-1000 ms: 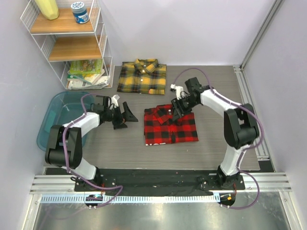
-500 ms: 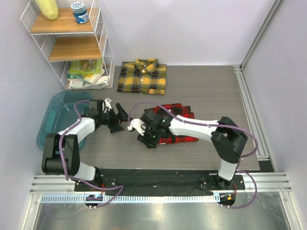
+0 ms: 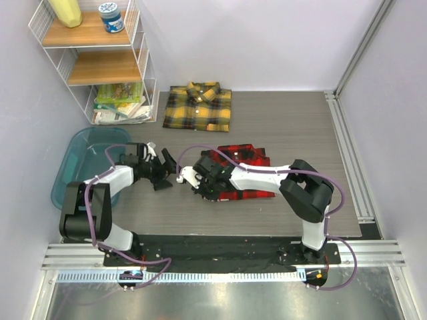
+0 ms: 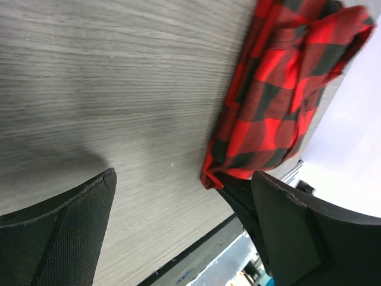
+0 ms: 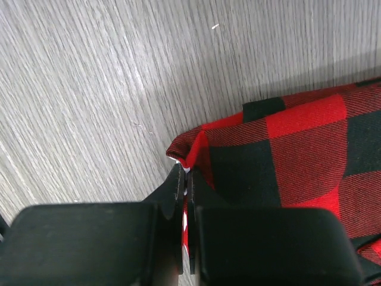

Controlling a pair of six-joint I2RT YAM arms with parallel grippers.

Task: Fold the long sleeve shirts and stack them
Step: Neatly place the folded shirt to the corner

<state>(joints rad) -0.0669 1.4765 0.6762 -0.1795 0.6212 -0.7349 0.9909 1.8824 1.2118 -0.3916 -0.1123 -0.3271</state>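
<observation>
The red-and-black check shirt lies folded mid-table. My right gripper is at its near left corner, and the right arm lies across it. In the right wrist view the gripper is shut on the cloth edge of the red shirt. My left gripper stands open just left of that shirt, nothing between its fingers. In the left wrist view the gripper frames bare table, with the red shirt beyond. The yellow-and-black check shirt lies folded at the back.
A white wire shelf with wooden boards stands at the back left, papers on its lowest level. A teal bin sits at the left edge beside the left arm. Aluminium rails run along the right side.
The right arm swung from the red shirt's collar end to its near left corner and its jaws closed on the cloth. The left gripper shifted slightly and stayed open.
</observation>
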